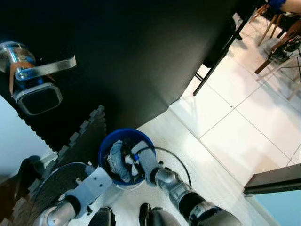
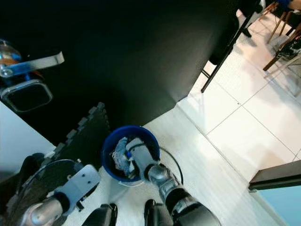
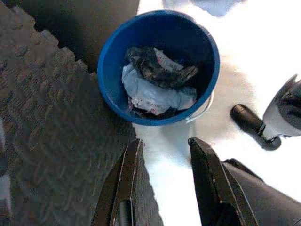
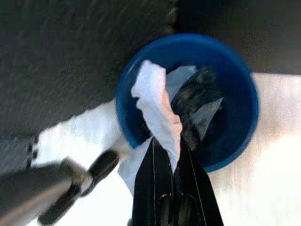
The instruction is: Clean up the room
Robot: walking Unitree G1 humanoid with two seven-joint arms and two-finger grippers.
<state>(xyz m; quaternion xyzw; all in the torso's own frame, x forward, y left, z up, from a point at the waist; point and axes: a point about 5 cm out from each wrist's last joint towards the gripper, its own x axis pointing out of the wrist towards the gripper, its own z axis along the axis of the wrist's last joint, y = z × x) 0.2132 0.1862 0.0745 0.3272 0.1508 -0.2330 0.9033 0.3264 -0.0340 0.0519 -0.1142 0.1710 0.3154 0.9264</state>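
A blue bucket stands on the white floor just ahead of me, at the edge of a dark foam mat. Crumpled white and dark rubbish lies inside it. My right gripper hangs over the bucket's rim, shut on a white crumpled tissue that dangles above the rubbish. The right arm reaches in from the lower right. My left gripper is open and holds nothing, a little short of the bucket, above the line where mat and floor meet.
The ridged foam puzzle mat lies left of the bucket. A black cable loops in the air to its right. A large black panel rises behind. Chair and table legs stand at the upper right on white tiles.
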